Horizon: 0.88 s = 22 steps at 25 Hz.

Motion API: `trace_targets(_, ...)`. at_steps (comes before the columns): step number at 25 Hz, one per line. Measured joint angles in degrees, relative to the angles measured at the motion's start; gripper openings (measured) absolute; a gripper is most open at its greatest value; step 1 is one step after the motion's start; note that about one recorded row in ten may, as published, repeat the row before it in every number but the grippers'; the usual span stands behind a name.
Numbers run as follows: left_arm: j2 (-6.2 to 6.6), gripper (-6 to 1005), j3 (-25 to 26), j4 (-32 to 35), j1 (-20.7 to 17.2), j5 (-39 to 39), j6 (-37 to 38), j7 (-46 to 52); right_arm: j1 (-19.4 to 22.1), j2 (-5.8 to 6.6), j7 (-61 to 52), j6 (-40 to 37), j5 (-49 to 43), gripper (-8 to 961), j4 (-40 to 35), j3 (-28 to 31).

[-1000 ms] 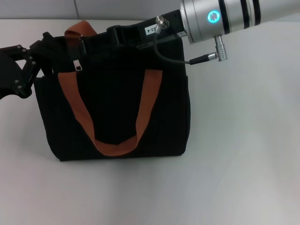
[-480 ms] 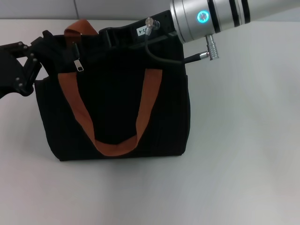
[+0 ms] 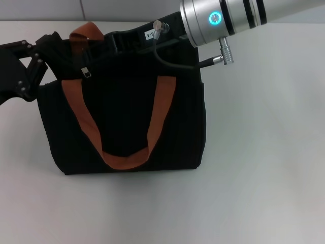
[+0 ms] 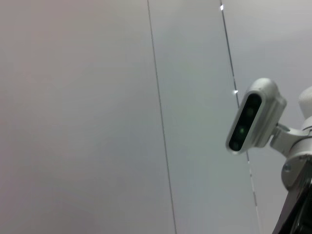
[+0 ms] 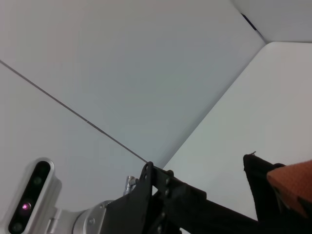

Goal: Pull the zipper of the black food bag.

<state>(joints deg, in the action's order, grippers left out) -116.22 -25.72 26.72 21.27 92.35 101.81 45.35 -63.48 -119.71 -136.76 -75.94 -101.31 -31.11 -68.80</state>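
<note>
The zipper (image 3: 87,72), a small silver pull tab, hangs at the top edge of the black food bag (image 3: 124,109), near the bag's left upper corner and just inside the near orange-brown strap handle (image 3: 122,127). It lies just to the right of the left gripper (image 3: 35,68), whose black linkage fingers meet the bag's upper left corner; they look to be clamped on the fabric there, though black on black hides how far apart the fingers stand (I cannot tell their opening). The tab itself hangs free, with no finger on it.

The right gripper (image 3: 124,38) reaches in from the upper right, over the bag's top edge, its fingers close beside the tab. Its black body with a white label merges with the bag's top, so whether it is open or holding anything cannot be made out. Behind it runs the silver arm (image 3: 228,18) with a glowing teal ring and a black cable looping below.

The second strap handle (image 3: 87,30) arches up behind the top edge, between the two grippers. The bag stands upright on a white table (image 3: 254,152).

The right wrist view shows the left gripper's linkage (image 5: 161,195), a bag corner and a bit of orange strap. The left wrist view shows only a wall and a camera housing (image 4: 253,117).
</note>
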Motion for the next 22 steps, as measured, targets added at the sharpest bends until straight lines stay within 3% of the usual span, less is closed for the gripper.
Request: trace_targets(22, -0.43, 27, 0.1, 0.0, 1.9, -0.3, 2.1, 1.3, 0.7, 0.09, 0.2, 1.8, -0.3, 338, -2.5, -3.0)
